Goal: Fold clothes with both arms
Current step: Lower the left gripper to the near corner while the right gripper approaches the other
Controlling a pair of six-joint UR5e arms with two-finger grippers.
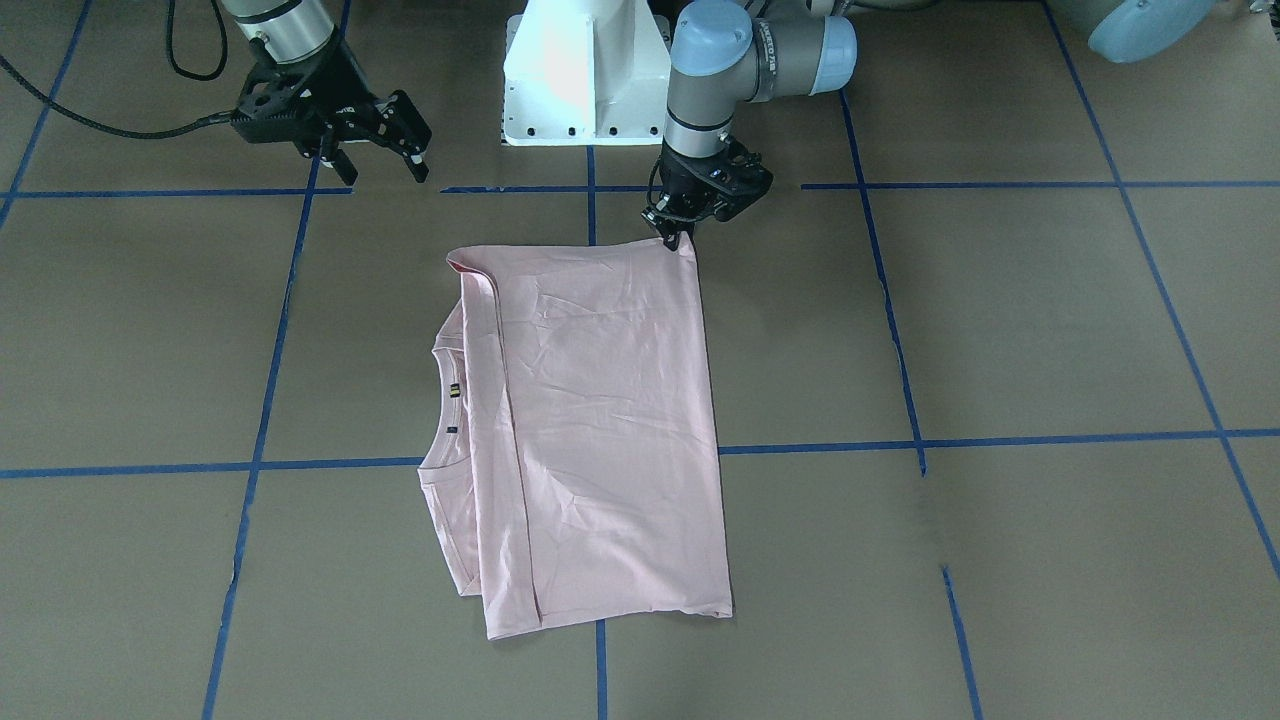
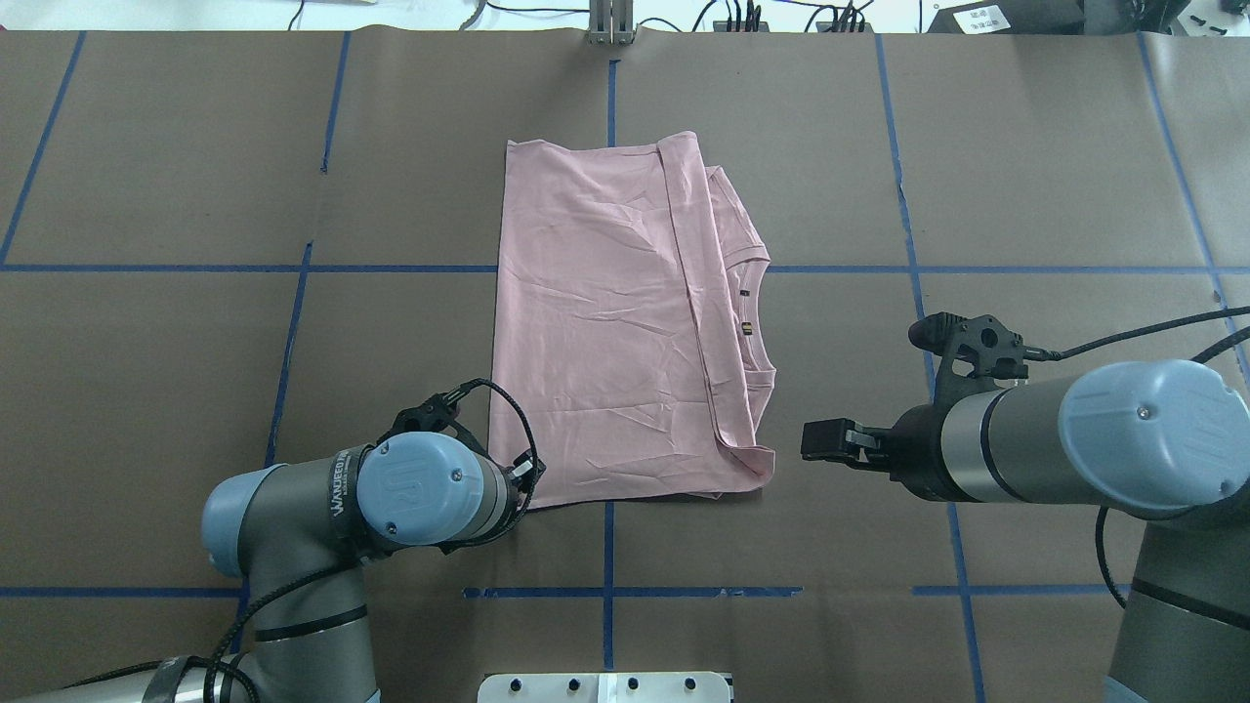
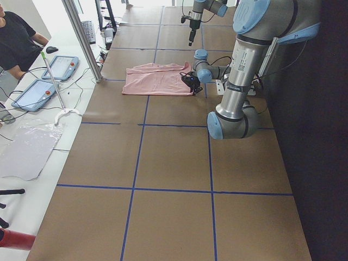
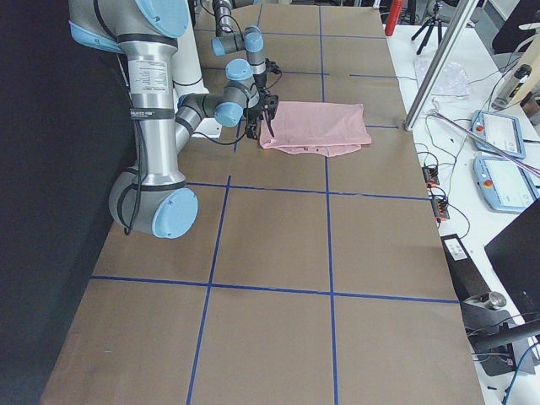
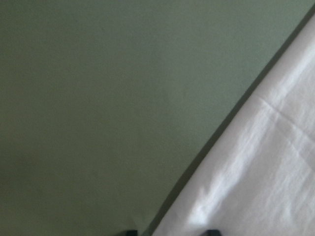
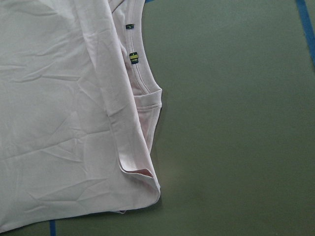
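Pale pink T-shirt (image 1: 600, 400): creased cotton, folded to a rough rectangle, ribbed collar showing. Left gripper (image 1: 672, 238) at its corner, pinch cannot be told. Right gripper (image 1: 385, 172) fingers spread, apart from the cloth.

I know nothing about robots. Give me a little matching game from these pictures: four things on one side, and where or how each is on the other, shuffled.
Things:
1. T-shirt
2. left gripper
3. right gripper
4. tape lines

States:
a. open, apart from the T-shirt
b. blue, on the table
c. at a corner of the T-shirt
d. pink, folded flat

Pairs: 1-d, 2-c, 3-a, 4-b
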